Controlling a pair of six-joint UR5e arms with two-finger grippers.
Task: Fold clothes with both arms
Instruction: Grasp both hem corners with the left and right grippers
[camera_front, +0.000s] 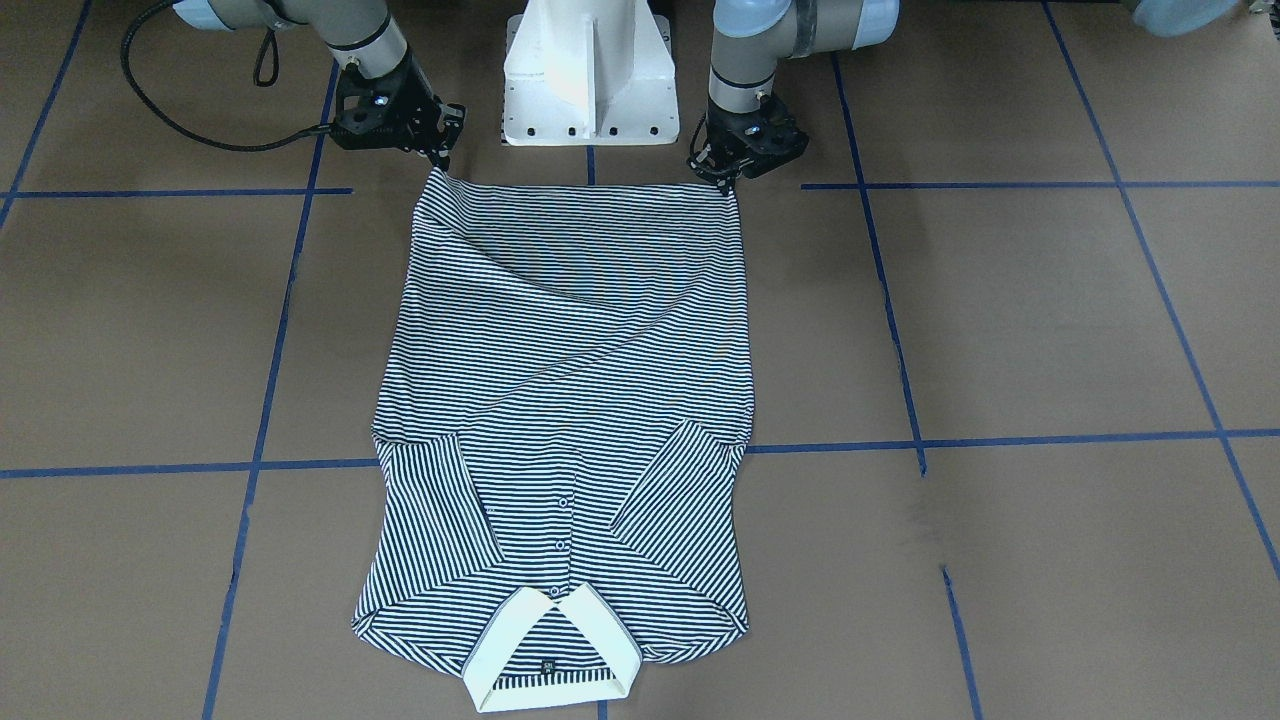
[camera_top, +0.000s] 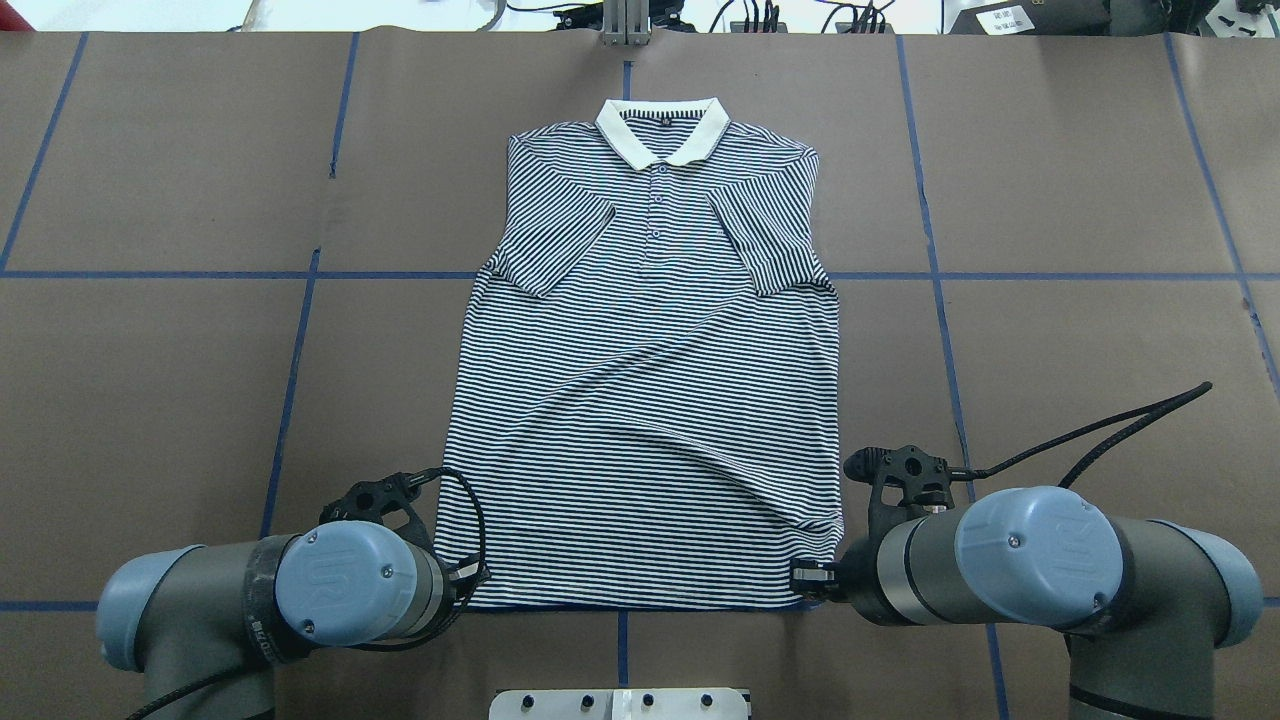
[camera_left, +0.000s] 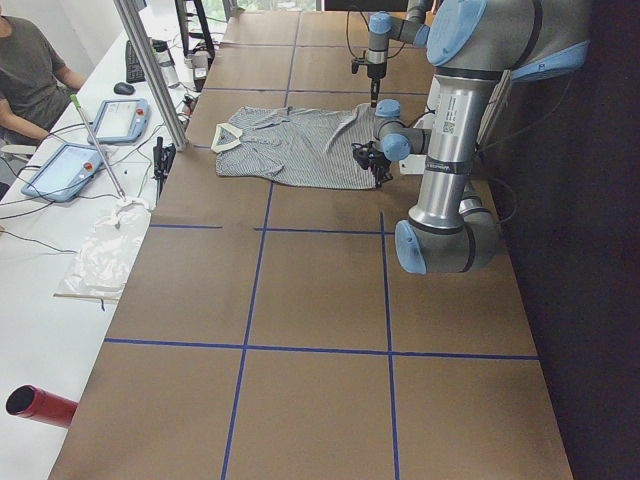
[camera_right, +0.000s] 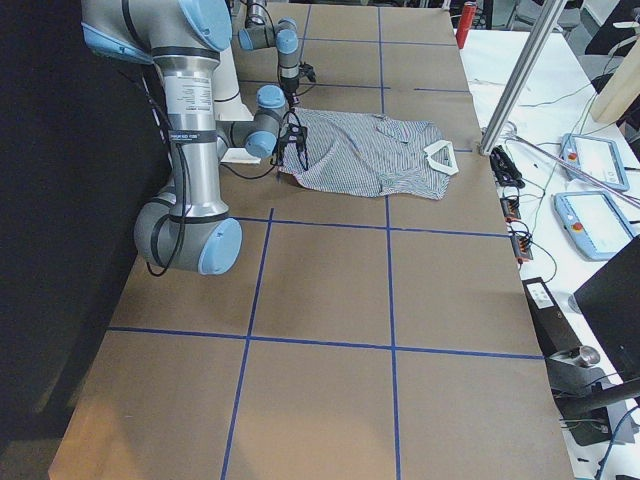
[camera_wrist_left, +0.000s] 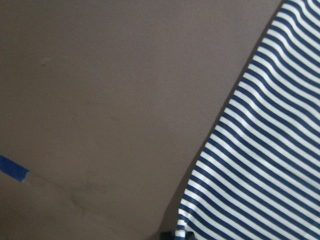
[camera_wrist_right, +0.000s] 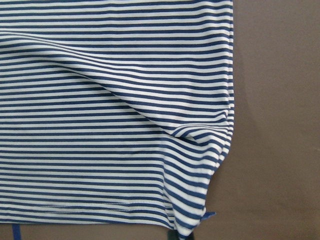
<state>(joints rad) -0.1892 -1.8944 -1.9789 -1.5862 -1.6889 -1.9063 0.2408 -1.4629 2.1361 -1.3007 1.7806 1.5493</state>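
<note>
The striped polo shirt (camera_top: 650, 400) lies front up and lengthwise in the middle of the overhead view. Its cream collar (camera_top: 660, 135) is toward the top of the frame and its hem runs along the bottom, nearest the robot. Both short sleeves (camera_top: 770, 235) are folded inward over the chest, one on either side of the buttoned placket (camera_top: 655, 205), and long slanting creases cross the lower body. The right gripper (camera_top: 815, 578) sits at the hem corner in the lower right of that view, its fingers closed to a narrow pinch on the cloth. In the right wrist view the stripes gather into a point that runs down to a dark fingertip at the bottom edge. In the front-facing view that same corner, at the shirt's upper left, is drawn up into a small peak. The left gripper (camera_top: 467, 581) is at the opposite hem corner, lower left in the overhead view, and is likewise nipped tight on the fabric. The left wrist view shows the shirt's side edge curving down to the fingers at the bottom of the frame. The left arm (camera_top: 300, 600) and right arm (camera_top: 1030, 570) reach in low from the bottom corners. The shirt rests on a brown-covered table (camera_top: 150, 400) marked into squares by blue tape lines (camera_top: 297, 350). The white pedestal base (camera_front: 590, 80) stands at the top centre of the front-facing view, between the arms. In the left side view a seated operator (camera_left: 30, 70) shows at the upper left, and a red cylinder (camera_left: 40, 405) lies at the lower left.
</note>
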